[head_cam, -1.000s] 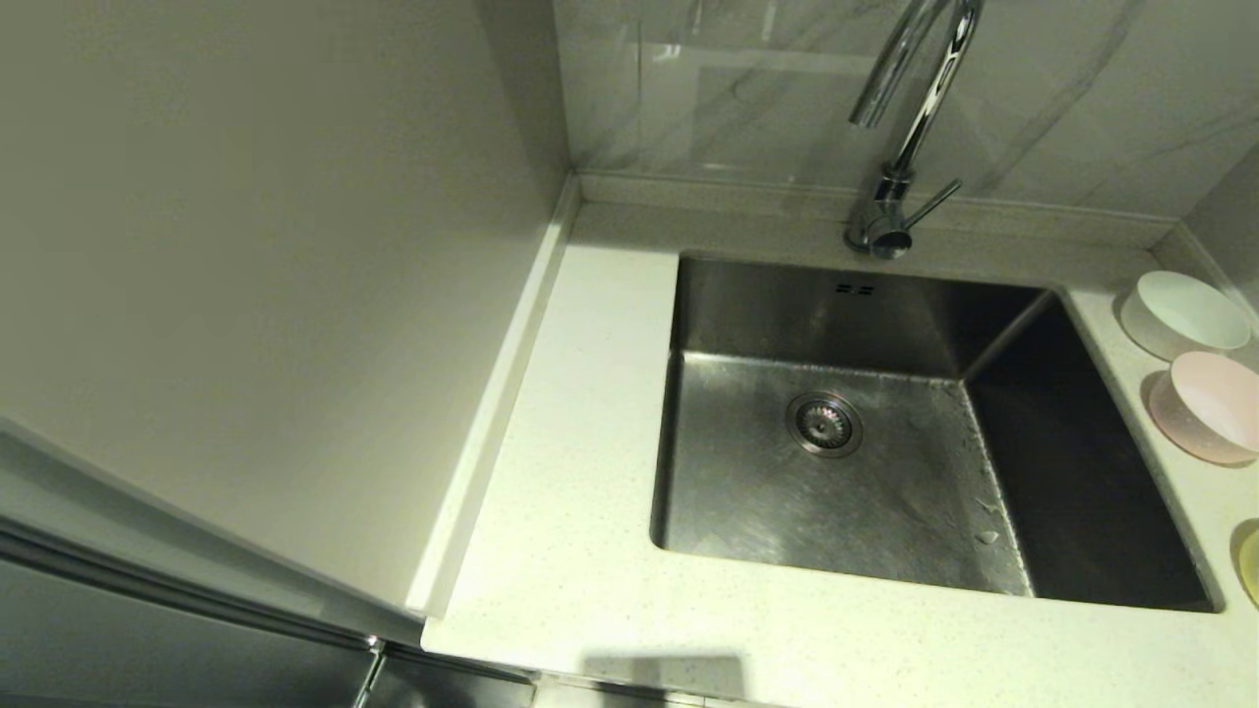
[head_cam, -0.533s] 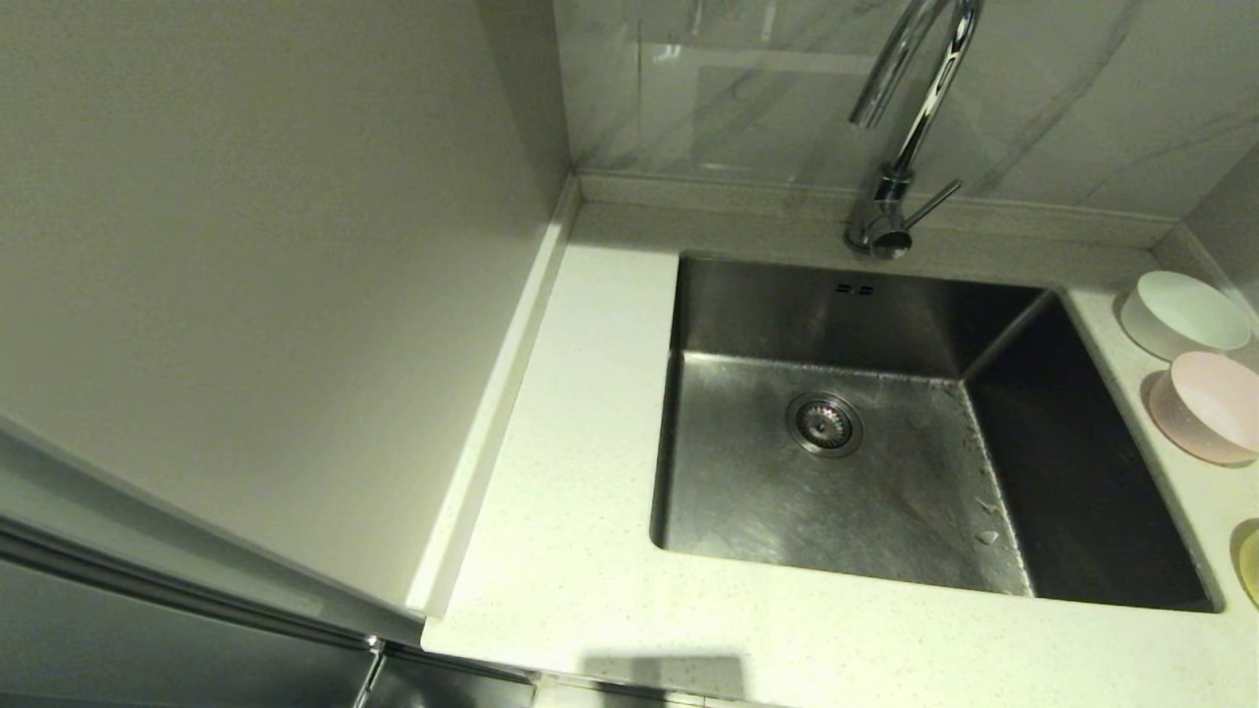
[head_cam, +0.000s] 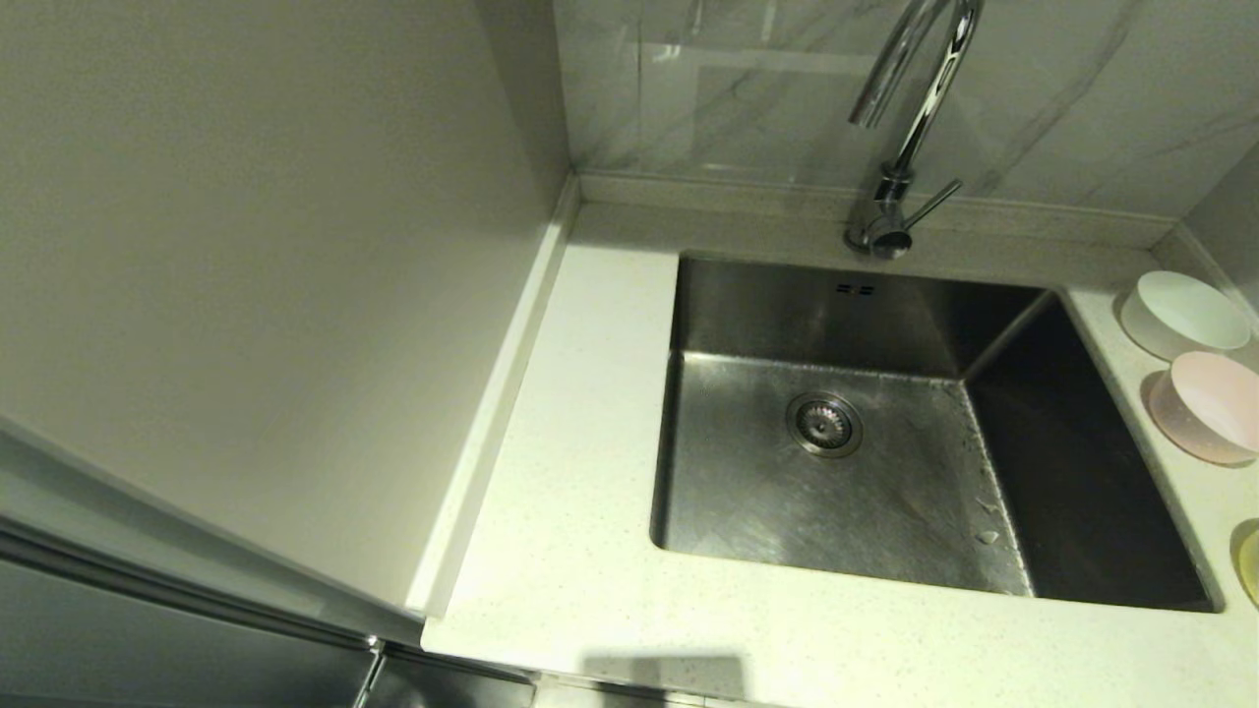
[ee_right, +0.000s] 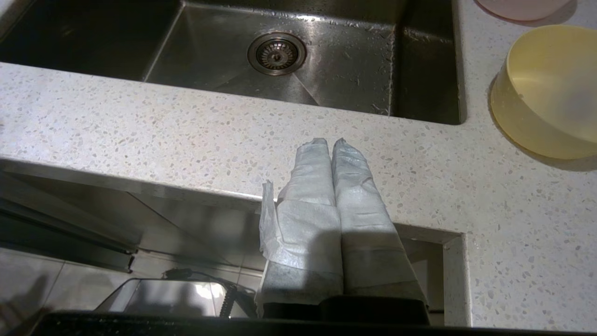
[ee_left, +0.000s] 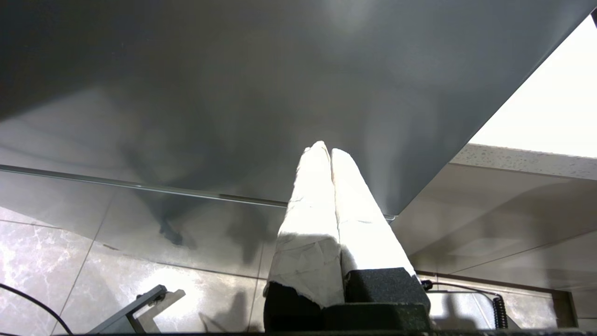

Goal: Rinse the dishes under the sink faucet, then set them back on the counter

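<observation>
Right gripper (ee_right: 331,142) hangs low in front of the counter (head_cam: 561,551), its two white-wrapped fingers (ee_right: 312,172) pressed flat together with nothing between them; its tips sit before the counter's front edge, well apart from every bowl. Left gripper (ee_left: 325,148) is parked below worktop level beside a dark grey cabinet panel (ee_left: 224,93), fingers likewise closed on each other and empty. Neither gripper appears in the head view. The sink (head_cam: 748,492) occupies the centre-right of the head frame, with its round drain strainer (head_cam: 824,424) on the basin floor and scattered water droplets toward the basin's right side. The faucet (head_cam: 910,118) stands at upper centre-right, behind the basin's back rim, no water visible at the spout. Along the right edge of the frame, on the counter, stand the white bowl (head_cam: 1183,313), the pink bowl (head_cam: 1208,406) just below it, and the yellow bowl (ee_right: 545,88), cut off at the lower right.
</observation>
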